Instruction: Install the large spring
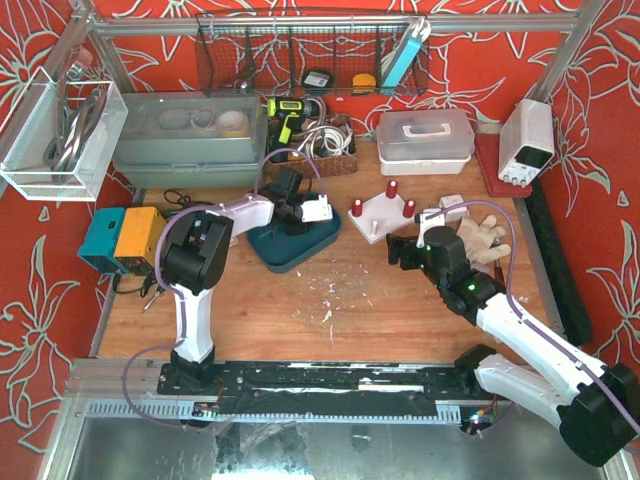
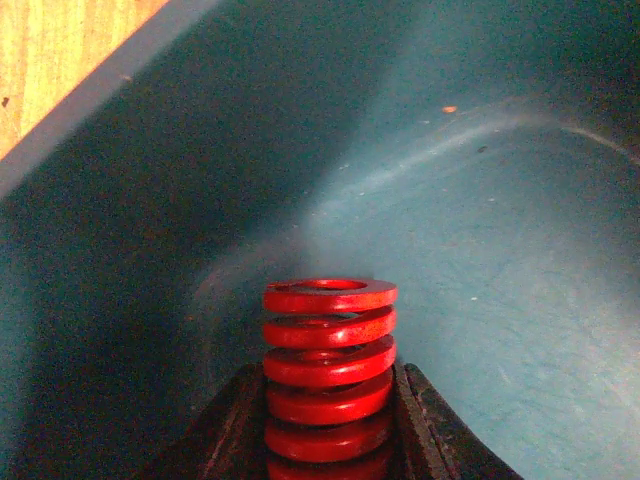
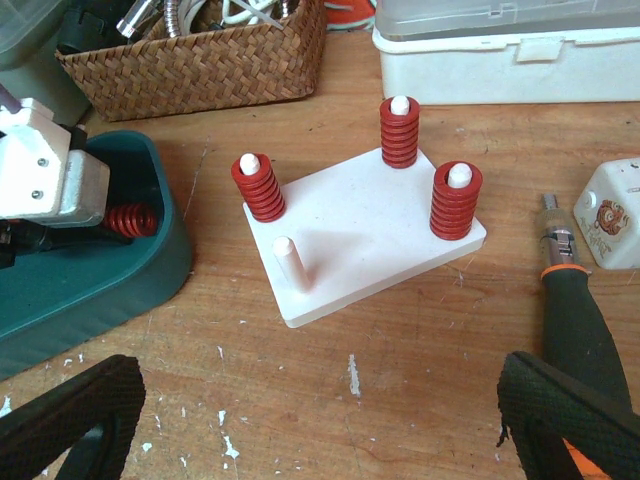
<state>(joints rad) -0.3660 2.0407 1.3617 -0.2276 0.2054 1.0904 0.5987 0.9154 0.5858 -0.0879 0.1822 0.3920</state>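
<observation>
My left gripper [image 1: 300, 212] is down inside the dark teal tray [image 1: 262, 250] and shut on a large red spring [image 2: 328, 375], held between both fingers; the spring also shows in the right wrist view [image 3: 132, 220]. The white peg base [image 3: 380, 235] stands on the table right of the tray, also in the top view [image 1: 372, 224]. Three of its pegs carry red springs [image 3: 258, 188]; the near-left peg [image 3: 292, 265] is bare. My right gripper [image 3: 320, 420] is open and empty, hovering over the table in front of the base.
A wicker basket [image 3: 200, 60] and a white lidded box [image 3: 500, 45] stand behind the base. A screwdriver with an orange-black handle [image 3: 575, 320] and a small white block [image 3: 612, 212] lie at the right. A grey bin [image 1: 185, 135] stands at the back left.
</observation>
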